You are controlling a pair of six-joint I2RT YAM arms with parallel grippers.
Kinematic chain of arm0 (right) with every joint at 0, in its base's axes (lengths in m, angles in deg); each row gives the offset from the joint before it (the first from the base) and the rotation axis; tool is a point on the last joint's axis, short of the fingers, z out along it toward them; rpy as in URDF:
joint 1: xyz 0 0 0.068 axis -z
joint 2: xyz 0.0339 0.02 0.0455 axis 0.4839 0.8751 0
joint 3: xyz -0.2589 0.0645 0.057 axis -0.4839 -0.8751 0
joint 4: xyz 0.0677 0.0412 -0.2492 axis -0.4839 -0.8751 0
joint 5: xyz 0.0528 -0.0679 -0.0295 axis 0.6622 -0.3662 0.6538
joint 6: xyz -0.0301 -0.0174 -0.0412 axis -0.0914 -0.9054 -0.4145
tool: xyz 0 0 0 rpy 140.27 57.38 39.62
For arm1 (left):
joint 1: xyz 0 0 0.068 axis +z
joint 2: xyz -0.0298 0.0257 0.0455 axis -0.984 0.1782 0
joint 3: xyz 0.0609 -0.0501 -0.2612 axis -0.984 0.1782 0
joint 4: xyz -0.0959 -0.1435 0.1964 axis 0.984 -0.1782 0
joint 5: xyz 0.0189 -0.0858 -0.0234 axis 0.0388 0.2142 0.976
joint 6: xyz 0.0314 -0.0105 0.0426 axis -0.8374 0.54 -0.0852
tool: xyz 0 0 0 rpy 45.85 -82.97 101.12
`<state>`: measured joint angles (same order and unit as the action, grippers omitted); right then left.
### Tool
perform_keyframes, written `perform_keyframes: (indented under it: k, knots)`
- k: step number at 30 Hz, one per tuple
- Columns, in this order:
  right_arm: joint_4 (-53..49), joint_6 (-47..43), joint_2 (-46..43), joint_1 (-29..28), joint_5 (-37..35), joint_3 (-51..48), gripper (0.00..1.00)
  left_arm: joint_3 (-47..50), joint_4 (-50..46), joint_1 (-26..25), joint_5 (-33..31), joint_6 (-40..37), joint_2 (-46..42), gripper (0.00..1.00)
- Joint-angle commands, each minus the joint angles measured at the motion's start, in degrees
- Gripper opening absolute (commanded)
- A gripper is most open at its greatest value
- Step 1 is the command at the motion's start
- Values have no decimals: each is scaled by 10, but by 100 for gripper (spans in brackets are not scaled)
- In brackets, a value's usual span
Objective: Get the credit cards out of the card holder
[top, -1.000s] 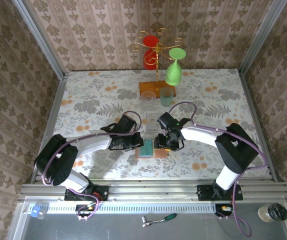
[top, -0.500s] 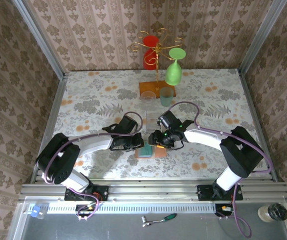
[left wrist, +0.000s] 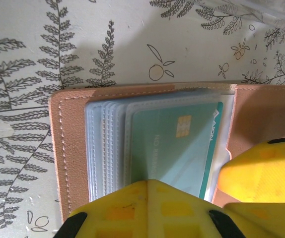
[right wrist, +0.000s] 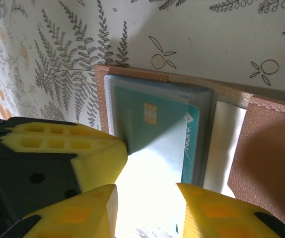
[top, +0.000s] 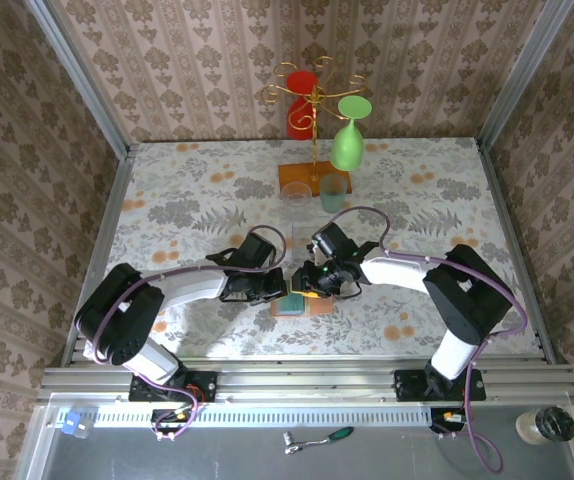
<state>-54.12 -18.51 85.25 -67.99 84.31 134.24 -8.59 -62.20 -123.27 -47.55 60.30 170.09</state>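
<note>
1 card holder point(left wrist: 65, 148) w/ 1 teal card point(left wrist: 167, 148); 4 glasses point(top: 348, 145), 1 rack point(top: 293, 173)

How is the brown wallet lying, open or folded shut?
Open: the card holder lies spread flat, its inner sleeves and a teal card facing up.

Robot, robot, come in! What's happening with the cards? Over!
Left end effector shut, over the card holder. Right end effector jaws apart over the teal card. Card not out yet. Nothing blocking.
</note>
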Motion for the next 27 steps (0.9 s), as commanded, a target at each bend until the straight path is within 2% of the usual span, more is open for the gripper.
perform_keyframes:
  k: [1, 7, 14, 27]
  knots:
    - [13, 2, 14, -4, 16, -1, 35, 0, -23, -2, -15, -13, 5, 6]
    - [15, -1, 27, -4, 14, -2, 32, -2, -24, -1, -15, -14, 5, 6]
    - [-30, -20, 21, -6, -26, 0, 32, -6, -30, 0, -15, -15, 7, 6]
    - [-51, -24, -2, -6, -39, 4, 31, -26, -37, 0, -10, -15, -13, 12]
